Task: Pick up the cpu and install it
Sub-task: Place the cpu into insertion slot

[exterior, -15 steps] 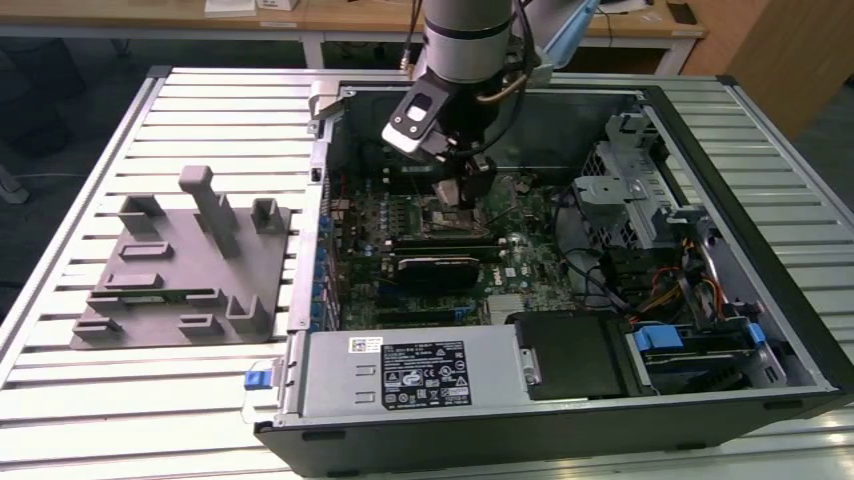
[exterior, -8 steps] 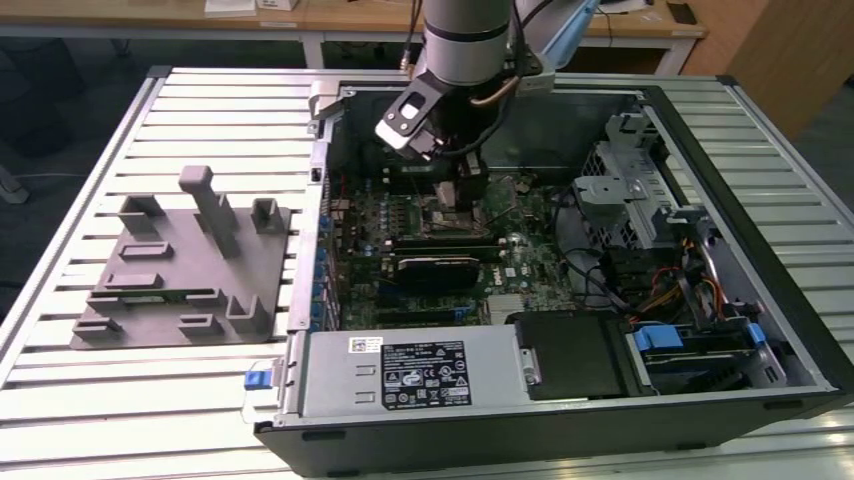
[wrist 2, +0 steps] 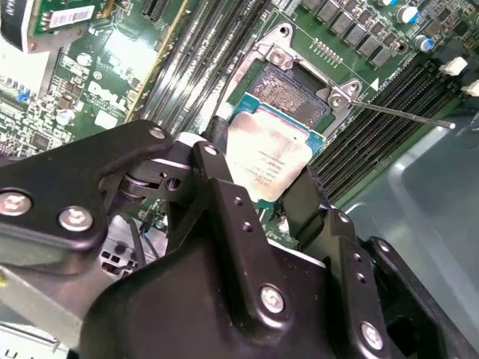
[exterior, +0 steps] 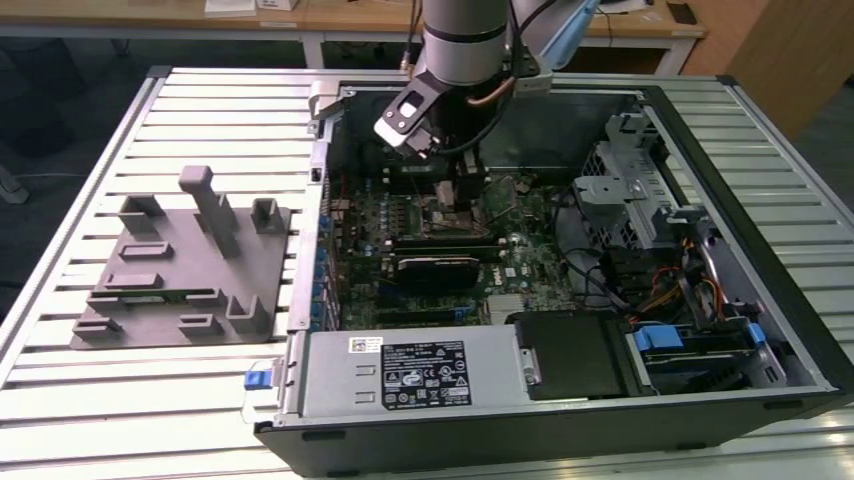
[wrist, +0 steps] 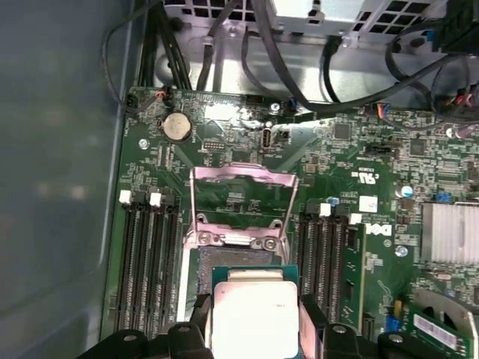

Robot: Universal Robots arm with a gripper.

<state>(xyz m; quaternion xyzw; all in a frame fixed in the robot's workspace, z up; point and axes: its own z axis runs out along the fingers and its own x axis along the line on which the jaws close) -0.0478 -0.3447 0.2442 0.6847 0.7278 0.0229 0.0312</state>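
Fingers [wrist 2: 224, 191] of the gripper [wrist 2: 260, 176] are clamped on two opposite edges of the cpu [wrist 2: 268, 153], whose silver top is turned upward. In both wrist views the cpu is held over the near part of the CPU socket [wrist 2: 290, 88], and the far part of the socket is left uncovered. Whether chip and socket touch cannot be told.

Just beyond the socket, the metal load plate [wrist: 241, 200] is stood open. The thin retention lever [wrist 2: 400, 116] is swung out to one side of the socket. Rows of black memory slots [wrist: 146, 258] are laid on both sides of the socket. Farther beyond the socket, a coin cell battery [wrist: 177, 127] is seated on the green motherboard [wrist: 329, 161].

In the exterior view the socket is found inside the open computer case [exterior: 534, 445], with the arm [exterior: 461, 40] stood above it. Well apart from the socket, to the exterior view's left of the case, a grey moulded fixture [exterior: 174, 280] is set on the slatted table [exterior: 80, 390].
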